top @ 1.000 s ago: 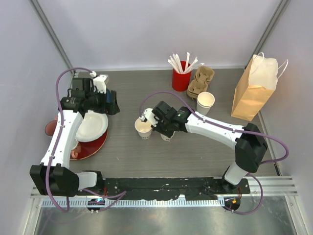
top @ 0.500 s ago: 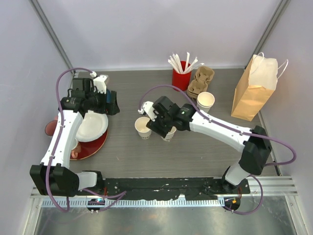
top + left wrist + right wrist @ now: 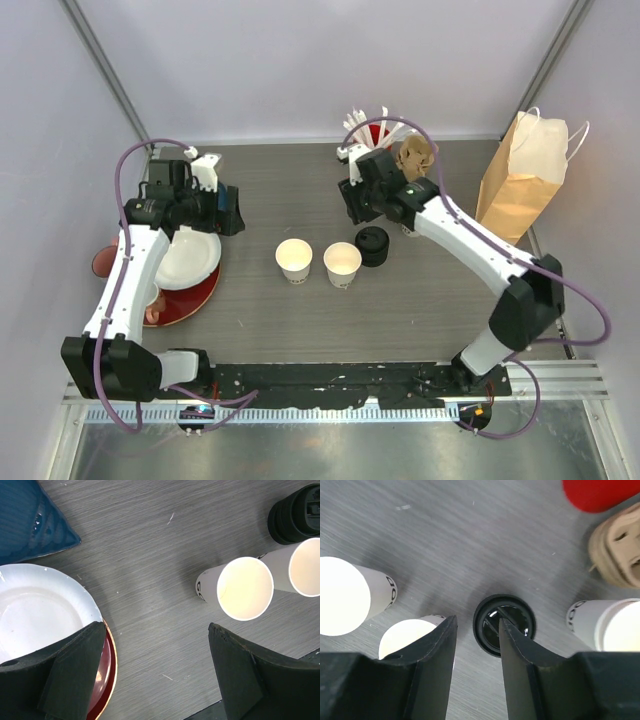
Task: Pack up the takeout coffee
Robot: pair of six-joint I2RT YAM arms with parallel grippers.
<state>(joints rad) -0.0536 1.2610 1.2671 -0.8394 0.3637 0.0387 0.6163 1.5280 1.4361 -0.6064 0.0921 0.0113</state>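
Two white paper cups (image 3: 294, 259) (image 3: 342, 264) stand side by side mid-table, both open-topped. No lidded takeout coffee is in view. A stack of black sip lids (image 3: 372, 246) sits just right of them. My right gripper (image 3: 358, 205) hovers behind and above the stack. In the right wrist view its jaws stand apart around bare air, with the lid stack (image 3: 504, 625) below the right finger (image 3: 520, 670) and one cup (image 3: 407, 637) under the left. My left gripper (image 3: 156, 626) is open and empty at the left, over the rim of a white plate (image 3: 40, 610).
A third lidless cup (image 3: 612, 630) stands right of the lids. Behind are a red holder (image 3: 372, 160) of white sticks, a pulp cup carrier (image 3: 415, 155) and a brown paper bag (image 3: 520, 185). The white plate (image 3: 190, 258) rests on a red plate (image 3: 190, 300).
My right gripper left the right-hand cup, opened, and swung up and back to the right. The black lid stack now shows. The left arm has not moved.
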